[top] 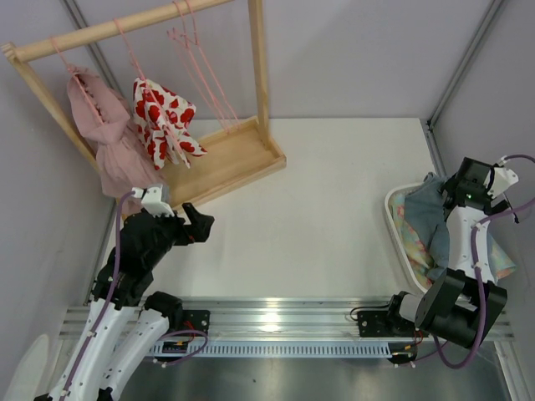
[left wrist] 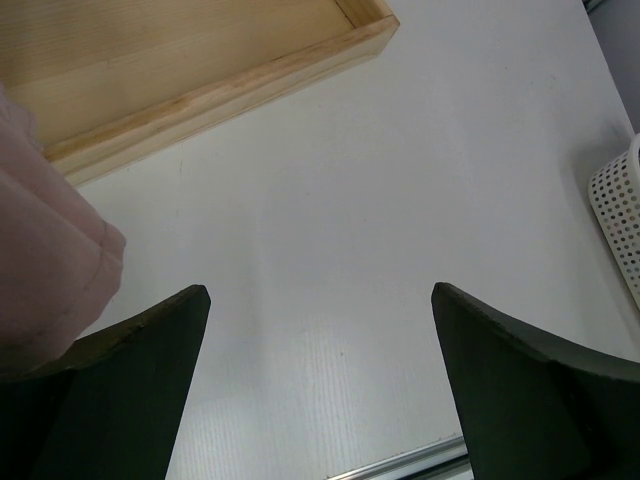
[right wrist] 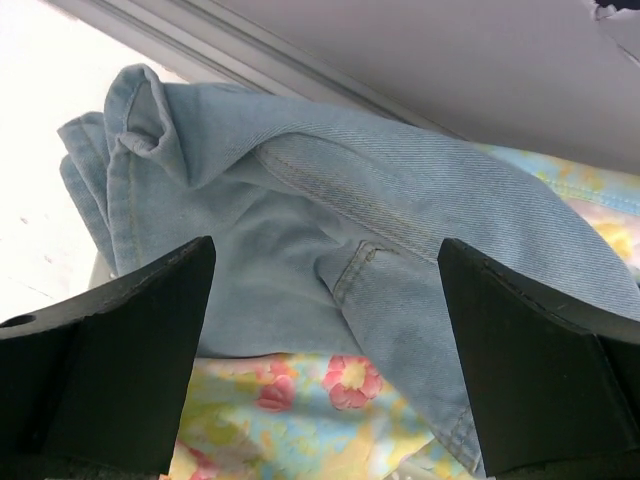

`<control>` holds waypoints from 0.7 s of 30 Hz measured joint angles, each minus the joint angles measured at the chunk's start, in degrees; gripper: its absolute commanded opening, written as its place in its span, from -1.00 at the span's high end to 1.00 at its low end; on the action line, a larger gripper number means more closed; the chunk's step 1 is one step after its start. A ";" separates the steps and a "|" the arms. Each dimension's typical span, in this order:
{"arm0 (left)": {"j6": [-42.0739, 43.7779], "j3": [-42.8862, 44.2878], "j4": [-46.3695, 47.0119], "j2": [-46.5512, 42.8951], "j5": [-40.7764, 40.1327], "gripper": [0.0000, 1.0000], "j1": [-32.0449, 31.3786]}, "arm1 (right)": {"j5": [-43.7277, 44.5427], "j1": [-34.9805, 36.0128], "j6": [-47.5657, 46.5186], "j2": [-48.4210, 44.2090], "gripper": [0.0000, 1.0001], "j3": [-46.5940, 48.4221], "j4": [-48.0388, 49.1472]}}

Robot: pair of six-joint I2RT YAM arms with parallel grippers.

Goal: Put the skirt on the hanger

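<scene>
Right fingers (right wrist: 110, 360) are filling the lower corners of the right wrist view. The right jaws are standing wide apart and gripping nothing. Just beyond them the skirt (right wrist: 400, 200) is lying crumpled, its seams and a folded hem showing, and it is resting on a floral cloth (right wrist: 300, 420). Seen from above, both are sitting in a white basket (top: 397, 238) at the right edge of the bench (top: 318, 209), with the right arm reaching over it. Whether the fingers are touching the denim, I cannot tell.

Left fingers (left wrist: 120, 400) are hanging over bare bench, and the left jaws are also spread fully and holding nothing. A pink dress (left wrist: 50, 260) is bulging in just beside the left finger. The rack's wooden tray (left wrist: 200, 90) is lying ahead.

At the far left, the rack (top: 125, 25) is carrying the dress, a white garment with red hearts (top: 163, 117) and the hanger (top: 191, 38). The hanger is dangling bare from the rail, to the right of the two garments and well apart from the skirt.
</scene>
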 measured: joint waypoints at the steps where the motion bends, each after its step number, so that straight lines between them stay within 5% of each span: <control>1: 0.00 0.02 -0.02 0.00 -0.02 -0.99 0.00 | 0.15 0.02 -0.61 -0.02 -0.99 -0.63 1.20; 6: 0.02 0.02 0.00 0.00 -0.02 -0.98 -0.13 | 1.51 0.04 -4.24 0.11 -0.99 -6.27 5.64; 18: 0.02 0.00 0.00 -1.66 -0.22 -0.99 -1.77 | 6.73 0.09 -10.16 6.71 -0.55 -6.51 7.50; 20: 0.00 0.00 0.00 -1.75 -0.24 -0.98 -2.01 | 7.78 0.26 -10.80 8.46 -0.35 -6.34 7.41; 21: 0.00 0.00 -0.02 -1.86 -0.24 -0.99 -2.10 | 8.41 0.35 -11.23 9.40 -0.07 -5.95 7.15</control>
